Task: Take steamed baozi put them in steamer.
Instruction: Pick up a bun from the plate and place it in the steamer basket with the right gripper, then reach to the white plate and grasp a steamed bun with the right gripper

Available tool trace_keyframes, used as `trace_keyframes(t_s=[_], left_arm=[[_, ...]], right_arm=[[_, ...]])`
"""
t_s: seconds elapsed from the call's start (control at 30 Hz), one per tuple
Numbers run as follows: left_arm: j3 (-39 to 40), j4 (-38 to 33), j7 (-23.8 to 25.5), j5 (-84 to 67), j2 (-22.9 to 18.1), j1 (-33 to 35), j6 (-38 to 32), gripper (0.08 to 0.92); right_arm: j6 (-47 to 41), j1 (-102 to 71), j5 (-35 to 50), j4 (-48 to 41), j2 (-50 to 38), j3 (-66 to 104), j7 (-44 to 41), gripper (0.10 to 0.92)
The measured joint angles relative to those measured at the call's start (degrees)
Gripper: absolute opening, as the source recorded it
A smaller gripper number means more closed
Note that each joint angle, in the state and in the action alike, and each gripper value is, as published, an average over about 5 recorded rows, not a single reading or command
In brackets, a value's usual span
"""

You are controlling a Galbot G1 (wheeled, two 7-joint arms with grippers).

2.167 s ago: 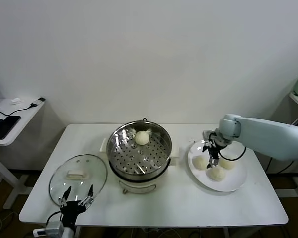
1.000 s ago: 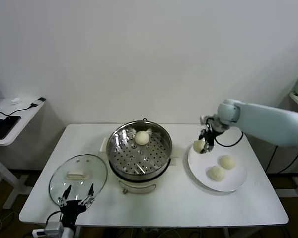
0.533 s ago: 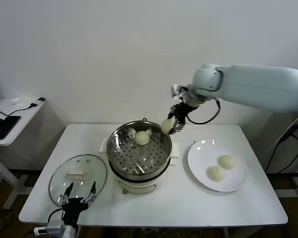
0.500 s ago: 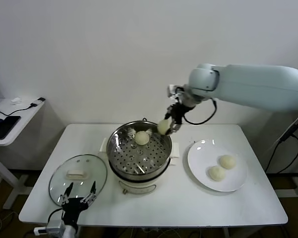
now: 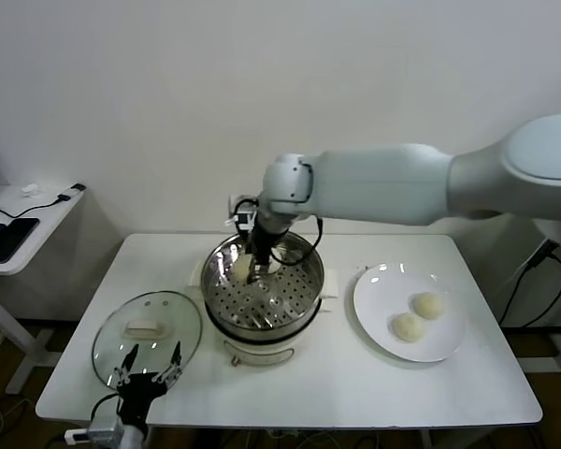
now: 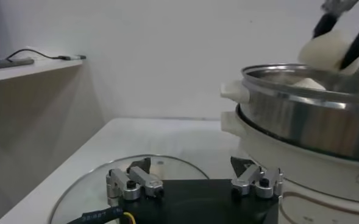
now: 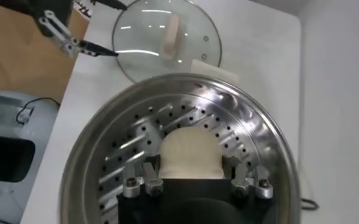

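1. Bun point(image 7: 189, 154) in my right gripper point(image 7: 191, 182) now, pinched between the two fingers point(image 7: 144, 180), jaws about three quarters spread around it. Half a second ago I had it up beside the far right edge of the pot; now it hangs over the holed tray inside.
2. Right gripper point(image 5: 256, 267) in the head view points down into the steamer point(image 5: 262, 285), over its rear left part. The arm has swung across from the plate side, and its big pale forearm now spans the back of the table point(image 5: 355, 393).
3. From the left wrist camera I see the same bun point(image 6: 325, 50) above the steel rim, dark fingers on either side of it. I can't tell whether it touches the tray yet.
4. The bun that sat at the back of the tray earlier is only partly visible now, a pale top point(image 6: 306, 83) just behind the rim, right by the one I'm carrying.
5. Plate point(image 5: 379, 313) to the right of the steamer holds two buns point(image 5: 427, 305), just as it did a second ago; before that there were three.
6. Left gripper point(image 5: 147, 378) is parked at the near left table edge, fingers spread wide and holding nothing, next to the glass lid point(image 5: 148, 332). No change there.
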Motion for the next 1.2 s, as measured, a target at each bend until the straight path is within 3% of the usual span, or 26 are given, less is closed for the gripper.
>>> trace_keyframes(t_s=[0.6,0.87,1.2], left_arm=[[0.3,0.5,0.0,0.0,0.3,-0.5,0.1,0.823],[0.2,0.3,0.0,0.0,0.3,-0.4,0.1,0.823],[0.2,-0.7,0.2,0.1,0.0,0.2,0.4,0.823]], right_arm=[[-1.3,-7.5,-2.9,-8.5,6.2,1.1,2.5,0.671],[-0.2,-7.0,-3.6,-8.6,5.8,0.7,1.0,0.815],[5.3,-0.5,-6.3,-4.5,-1.4,-0.4,-5.6,0.823]])
